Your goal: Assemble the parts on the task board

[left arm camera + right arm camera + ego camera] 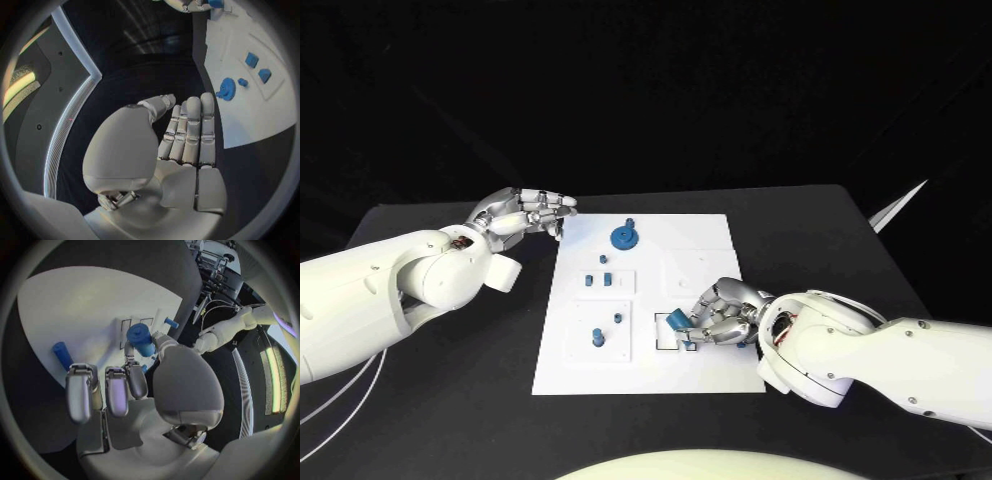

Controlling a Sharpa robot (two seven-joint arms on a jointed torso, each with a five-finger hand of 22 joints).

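While the right hand [723, 318] pinches a small blue cylinder [140, 339] between thumb and a finger, with its other fingers [117, 390] hanging loose below, the job at this point looks to be seating that part in the black-outlined square recess [675, 333] at the near right corner of the task board [704, 250]. The cylinder sits right over that recess, so the approach should be short and straight down, with the part kept upright; a tilt would likely catch its lower edge on the recess rim. A light pinch seems wise until the part bottoms out, then a clean release. Farther up the board from the recess stand a single blue peg [599, 338], two small blue blocks [600, 279] and a blue gear [626, 237] near the far edge; another blue piece [60, 354] lies loose on the white plate. The left hand [527, 213] hovers above the counter [444, 400] just off the board's far left corner, fingers straight and together, holding nothing.
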